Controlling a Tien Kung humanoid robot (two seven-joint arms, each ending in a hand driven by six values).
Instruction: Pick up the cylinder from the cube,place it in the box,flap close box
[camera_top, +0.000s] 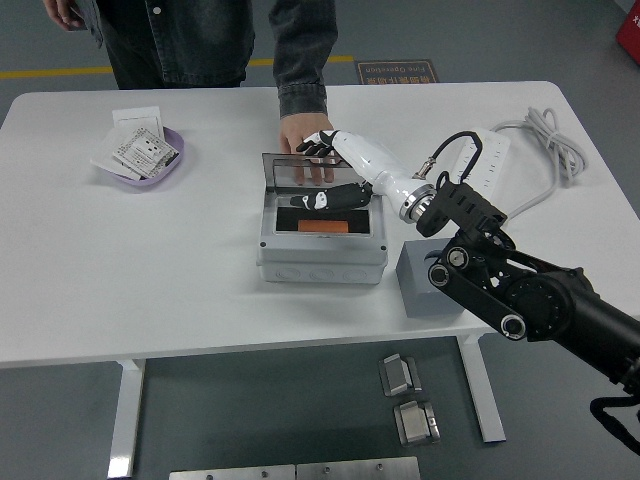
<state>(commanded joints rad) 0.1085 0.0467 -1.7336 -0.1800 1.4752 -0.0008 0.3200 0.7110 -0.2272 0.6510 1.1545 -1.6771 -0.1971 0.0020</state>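
Note:
The grey box (320, 255) stands mid-table with its clear lid (300, 172) raised and tipped toward me. An orange cylinder (322, 226) lies inside on the dark floor of the box. My right hand (320, 146), white with black fingers, rests open against the lid's top edge, holding nothing; its black thumb reaches in front of the lid. A person's hand (298, 133) reaches from the far side and touches the back of the lid beside my hand. The grey cube (428, 287) sits right of the box, with nothing on top and partly behind my right arm.
A purple dish (172, 163) with white cards sits at the far left. A white power strip (484, 153) and its cable (545, 135) lie at the far right. Metal parts (405, 376) lie on the floor below the table's near edge.

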